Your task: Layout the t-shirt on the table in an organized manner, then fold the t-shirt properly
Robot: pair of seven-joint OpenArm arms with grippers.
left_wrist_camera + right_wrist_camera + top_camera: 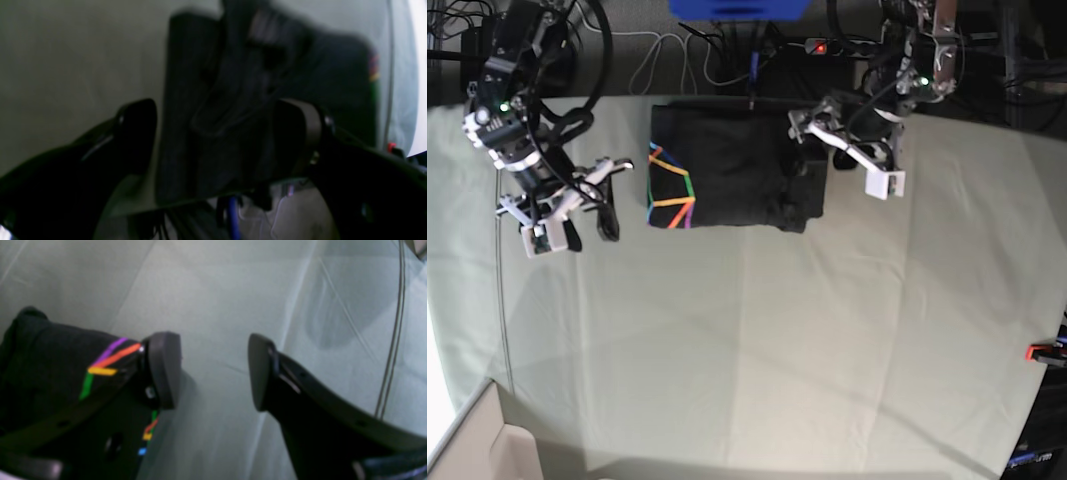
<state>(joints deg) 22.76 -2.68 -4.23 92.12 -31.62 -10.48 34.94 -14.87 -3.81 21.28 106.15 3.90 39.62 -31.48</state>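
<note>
The shirt (727, 182) lies folded into a compact rectangle on the table (777, 350) (seemingly finished, though blur hides detail), both grippers' jaws apart and empty.

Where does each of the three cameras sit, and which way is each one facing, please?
Left wrist: behind the left pincer, open, looking at the t-shirt.
Right wrist: behind the right pincer, open over bare table.
Base: overhead, looking down at both arms and the table.
Shared: all show the t-shirt's rainbow graphic.
</note>
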